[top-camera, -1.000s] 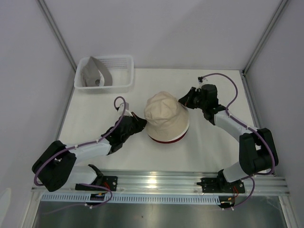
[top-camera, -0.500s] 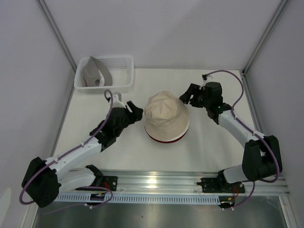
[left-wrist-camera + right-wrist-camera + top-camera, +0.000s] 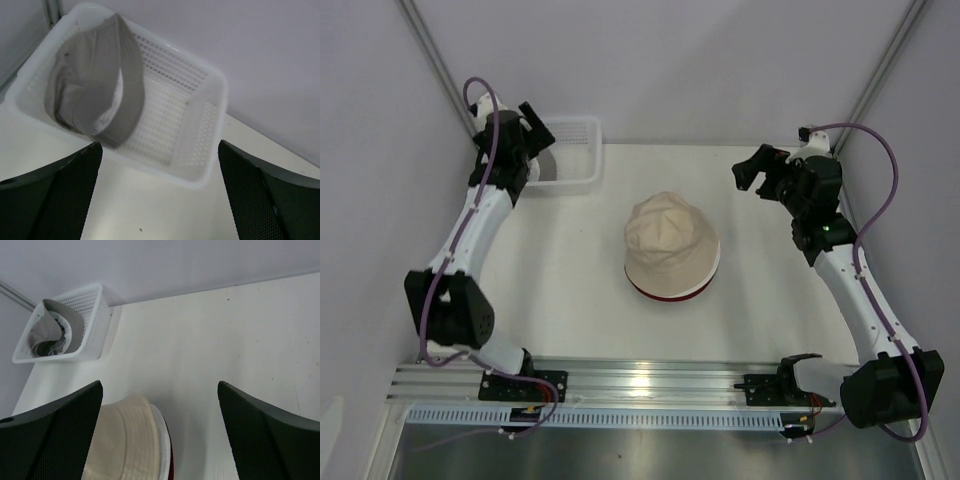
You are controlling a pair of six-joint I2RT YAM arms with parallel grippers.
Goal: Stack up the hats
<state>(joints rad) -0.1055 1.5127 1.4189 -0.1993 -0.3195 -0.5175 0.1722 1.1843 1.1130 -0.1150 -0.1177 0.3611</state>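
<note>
The beige fabric bucket hat (image 3: 670, 240) is sitting crown-up on top of a pile in the middle of the white table (image 3: 570, 290). From the overhead camera, only a thin sliver of the dark red bucket hat (image 3: 665, 293) is peeking out under its near edge. The right wrist camera is giving a better look there. It's showing the brim of the white bucket hat (image 3: 159, 432) sandwiched between the beige one and the red one.

The grey fabric bucket hat (image 3: 100, 90) isn't on the pile. It's lying crumpled on its side in the white rectangular plastic mesh basket (image 3: 210, 135) at the far left corner of the table. Overhead, the left arm is covering most of that hat. The left wrist camera is looking at a slant into the basket, and there the hat is filling the left end, with its brim curling up toward the rim.

The left gripper (image 3: 532, 132) is hovering over the basket with its fingers spread wide, gripping nothing. The right gripper (image 3: 750, 170) is hanging out to the right of the pile, well apart from it. Its fingers are also gaping wide with just table and hat brims showing between them.
</note>
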